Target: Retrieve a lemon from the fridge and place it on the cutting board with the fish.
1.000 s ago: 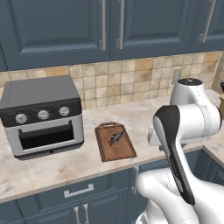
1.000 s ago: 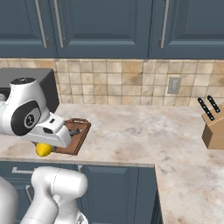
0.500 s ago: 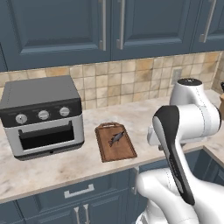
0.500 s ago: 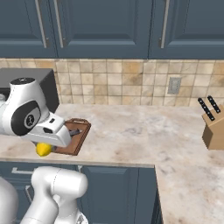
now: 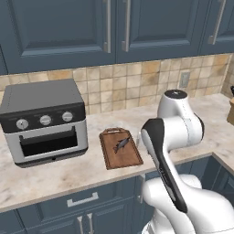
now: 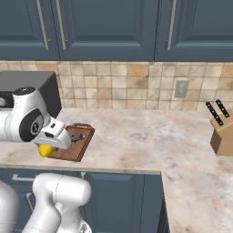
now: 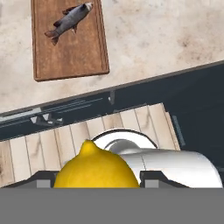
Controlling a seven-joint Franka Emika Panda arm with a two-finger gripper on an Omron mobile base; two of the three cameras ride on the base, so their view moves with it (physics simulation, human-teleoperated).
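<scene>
My gripper (image 7: 97, 179) is shut on the lemon (image 7: 96, 168), a bright yellow fruit held between the two fingertips. In the right base view the lemon (image 6: 45, 150) hangs at the counter's front edge, just left of and in front of the cutting board (image 6: 73, 143). In the hand view the reddish-brown cutting board (image 7: 70, 48) lies ahead on the counter, with the dark grey-blue fish (image 7: 70, 22) on its far half. The board (image 5: 121, 151) and fish (image 5: 121, 145) sit left of my arm. The fridge is out of view.
A grey toaster oven (image 5: 43, 121) stands on the counter left of the board. A knife block (image 6: 223, 134) sits at the far right. Navy cabinets hang above, and a drawer front (image 5: 82, 199) lies below the counter edge. Marble counter (image 6: 136, 136) stretches right of the board.
The arm has swung a little toward the cutting board, carrying the lemon slightly up and closer to it. The board, fish and oven have not moved.
</scene>
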